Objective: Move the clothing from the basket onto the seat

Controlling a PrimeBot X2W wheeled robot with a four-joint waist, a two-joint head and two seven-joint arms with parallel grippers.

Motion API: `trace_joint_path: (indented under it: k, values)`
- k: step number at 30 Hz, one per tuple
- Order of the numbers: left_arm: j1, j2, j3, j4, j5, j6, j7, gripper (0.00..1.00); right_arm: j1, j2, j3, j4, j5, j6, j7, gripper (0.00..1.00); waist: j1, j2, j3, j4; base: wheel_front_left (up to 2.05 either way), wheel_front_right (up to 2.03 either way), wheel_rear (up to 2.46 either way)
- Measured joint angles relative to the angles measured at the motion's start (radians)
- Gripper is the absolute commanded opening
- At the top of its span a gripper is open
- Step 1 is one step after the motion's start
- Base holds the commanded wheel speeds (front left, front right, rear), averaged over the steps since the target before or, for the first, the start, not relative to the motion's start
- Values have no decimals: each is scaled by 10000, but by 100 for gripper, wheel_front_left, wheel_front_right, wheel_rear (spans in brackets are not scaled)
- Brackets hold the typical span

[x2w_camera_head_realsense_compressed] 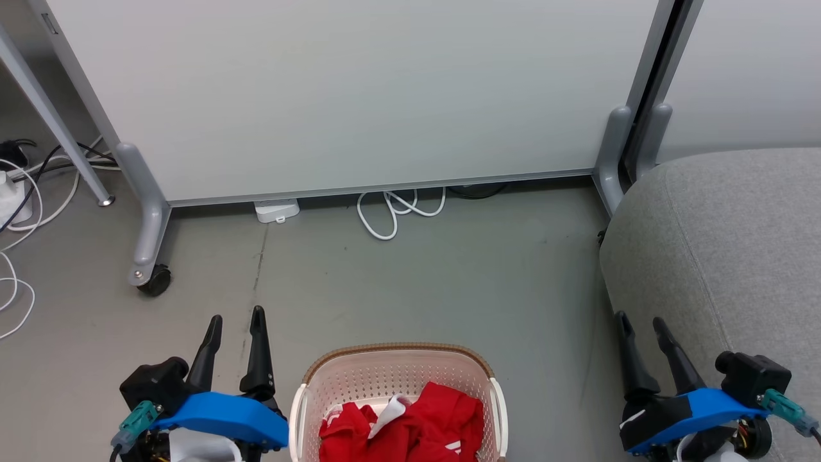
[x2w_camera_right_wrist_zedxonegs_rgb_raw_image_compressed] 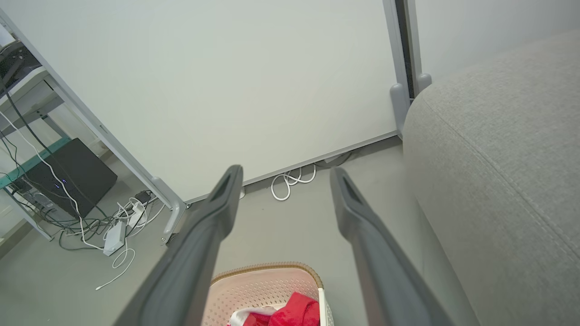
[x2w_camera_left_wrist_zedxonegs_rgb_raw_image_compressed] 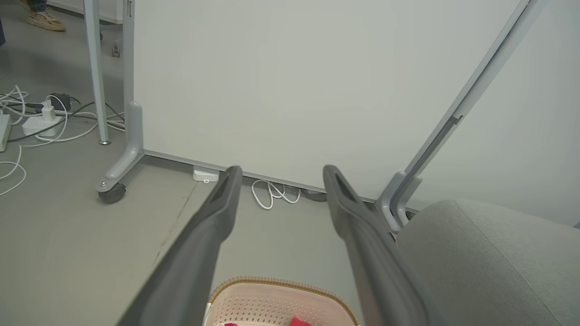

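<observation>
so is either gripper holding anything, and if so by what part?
Nothing is held. The left gripper and right gripper are both open and empty, either side of the basket; the clothing lies inside it.

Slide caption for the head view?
Both open, left gripper and right gripper flank the basket of red clothing; grey seat at right.

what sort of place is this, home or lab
Probably an office or lab test space, not a home: pale grey wheeled partition panels, loose white cables on the smooth grey floor, and a grey fabric sofa.
</observation>
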Motion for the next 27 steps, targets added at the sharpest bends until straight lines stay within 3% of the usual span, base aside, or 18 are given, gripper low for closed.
trace_joint_path:
  k: [27]
  values:
    - [-56, -98, -58, 560, 2019, -96, -602, 100, -35, -25, -230, 199, -2510, 4, -596, 100, 0, 0, -67, 86, 0, 0, 0]
